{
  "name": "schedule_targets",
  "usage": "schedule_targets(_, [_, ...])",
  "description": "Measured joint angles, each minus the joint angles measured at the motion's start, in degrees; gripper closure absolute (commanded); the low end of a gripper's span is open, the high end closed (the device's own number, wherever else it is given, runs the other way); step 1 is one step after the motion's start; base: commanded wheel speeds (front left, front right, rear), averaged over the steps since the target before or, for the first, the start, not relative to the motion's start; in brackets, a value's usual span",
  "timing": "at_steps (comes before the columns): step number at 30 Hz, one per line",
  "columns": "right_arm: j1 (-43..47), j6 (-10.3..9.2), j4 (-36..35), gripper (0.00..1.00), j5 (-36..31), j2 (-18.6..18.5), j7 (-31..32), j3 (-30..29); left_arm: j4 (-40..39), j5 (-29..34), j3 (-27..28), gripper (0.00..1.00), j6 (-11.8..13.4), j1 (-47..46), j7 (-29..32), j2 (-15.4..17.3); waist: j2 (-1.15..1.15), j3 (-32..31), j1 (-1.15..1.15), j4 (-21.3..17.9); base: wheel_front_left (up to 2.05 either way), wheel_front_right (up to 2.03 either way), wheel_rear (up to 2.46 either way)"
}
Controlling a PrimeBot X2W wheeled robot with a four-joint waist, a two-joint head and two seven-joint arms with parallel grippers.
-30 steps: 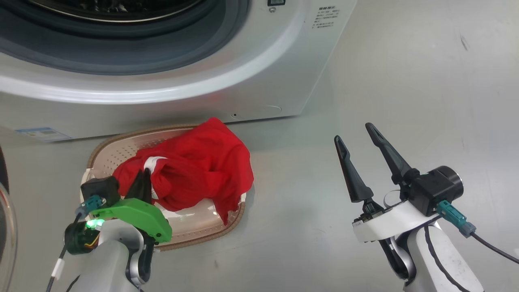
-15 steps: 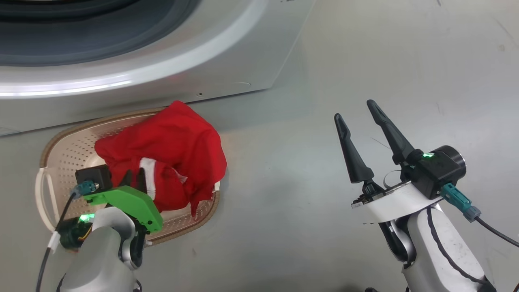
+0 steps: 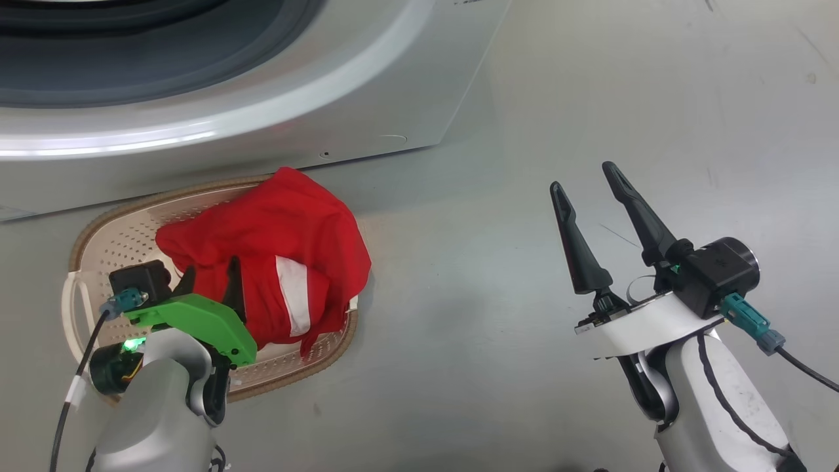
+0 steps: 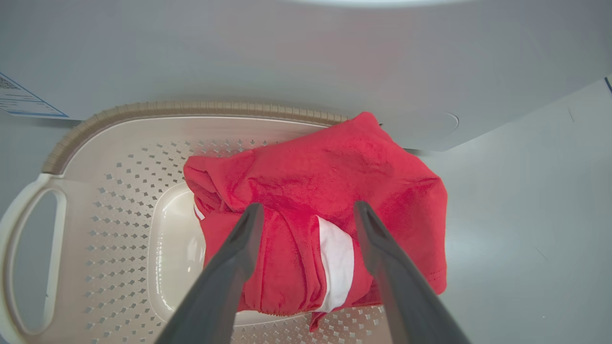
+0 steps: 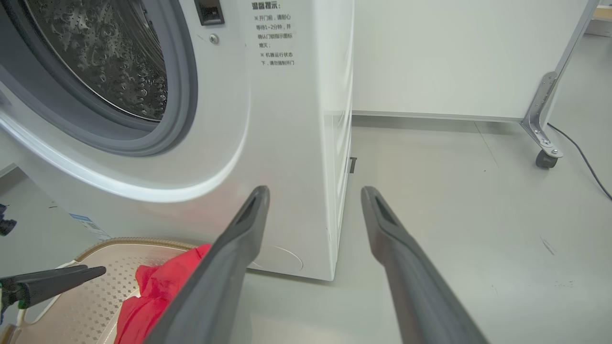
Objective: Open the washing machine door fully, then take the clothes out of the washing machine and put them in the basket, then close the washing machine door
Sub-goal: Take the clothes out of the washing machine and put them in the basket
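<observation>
The red clothes (image 3: 295, 223) lie bunched in the cream basket (image 3: 118, 242) on the floor, right in front of the white washing machine (image 3: 262, 98). One red edge hangs over the basket's right rim. My left gripper (image 3: 210, 278) stands open just above the heap. In the left wrist view its fingers straddle the clothes (image 4: 334, 167) near a white stripe, over the basket (image 4: 119, 191), holding nothing. My right gripper (image 3: 583, 177) is open and empty above bare floor to the right. The right wrist view shows the steel drum (image 5: 105, 57) open. The washing machine door is out of view.
Grey floor stretches to the right of the machine. A white partition on a castor (image 5: 545, 157) stands behind, with a black cable (image 5: 583, 162) on the floor. A blue sticker (image 4: 24, 100) marks the machine's lower front.
My left gripper has opened and let go of the red clothes, which settled into the basket with a white stripe showing. The head camera shifted; the right gripper stayed open.
</observation>
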Motion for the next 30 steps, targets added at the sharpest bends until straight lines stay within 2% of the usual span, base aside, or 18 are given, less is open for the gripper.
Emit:
schedule_targets(10, [0.10,0.01,1.12,0.00,0.05,0.08,0.00,-3.49,-1.00,2.16,-1.37,0.00,-1.51,-0.32,-7.19,-0.09,0.00,-3.31,0.00,2.56,0.00,0.00,0.00])
schedule_targets(18, [1.75,0.00,2.46,0.00,-0.27,-0.26,0.00,-5.00,-6.15,6.62,-2.65,0.00,-1.43,-0.26,-8.09,-0.14,0.00,-7.60,0.00,4.94,0.00,0.00,0.00])
schedule_targets(30, [6.38,0.01,4.22,0.00,-0.74,-0.18,0.00,-5.72,-21.69,13.55,-1.26,0.00,2.05,3.21,-8.08,0.67,0.00,-15.56,0.00,9.09,0.00,0.00,0.00])
